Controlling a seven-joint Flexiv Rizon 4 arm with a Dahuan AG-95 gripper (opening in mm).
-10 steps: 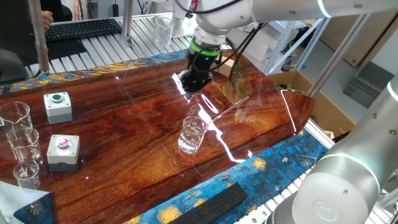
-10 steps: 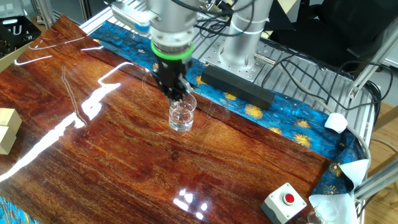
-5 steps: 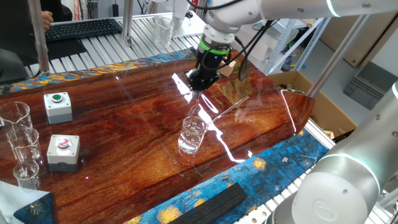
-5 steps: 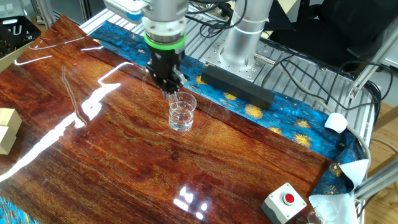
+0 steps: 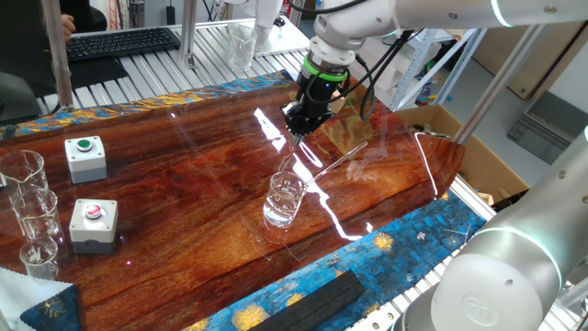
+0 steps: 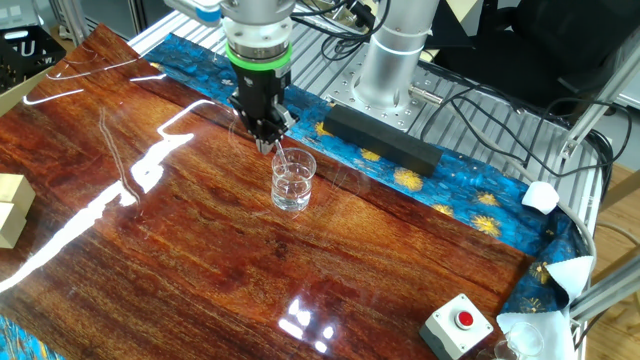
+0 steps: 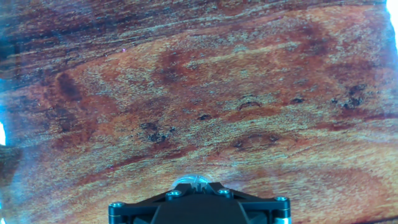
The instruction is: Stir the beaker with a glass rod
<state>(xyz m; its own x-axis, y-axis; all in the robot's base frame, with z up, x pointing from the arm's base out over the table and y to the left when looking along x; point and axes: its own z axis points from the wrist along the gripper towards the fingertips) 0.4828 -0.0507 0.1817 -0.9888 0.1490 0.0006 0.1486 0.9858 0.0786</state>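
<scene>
Glass showed first: the beaker (image 5: pixel 285 199) stood upright on the bare wood of the counter (image 5: pixel 184 184), about midway along it and nearer the edge trimmed with blue patterned cloth (image 6: pixel 470 205) than the far edge. The glass rod (image 6: pixel 281 160) slanted down into it as a thin pale line, its lower end inside the rim, its upper end clamped between the closed fingers of the gripper (image 6: pixel 266 143), which pointed down just above and beside the beaker. In the hand view only the dark gripper body and a pale glint of glass at the bottom edge showed against the wood grain.

Nothing stood between the gripper and the beaker. A black bar (image 6: pixel 380 137) lay along the blue cloth just beyond it. Well apart, toward one end of the counter, sat two grey button boxes: one with a green button (image 5: pixel 85 157), one with a red button (image 5: pixel 94 224). Beside them, at that end's edge, stood three clear beakers (image 5: pixel 32 216) in a row. At the opposite end a pale wooden block (image 6: pixel 10 208) sat at the edge. A black keyboard (image 5: pixel 119 41) lay on the metal bench behind the counter, and a cardboard box (image 5: pixel 459 147) stood off its end. No writing could be read on anything.
</scene>
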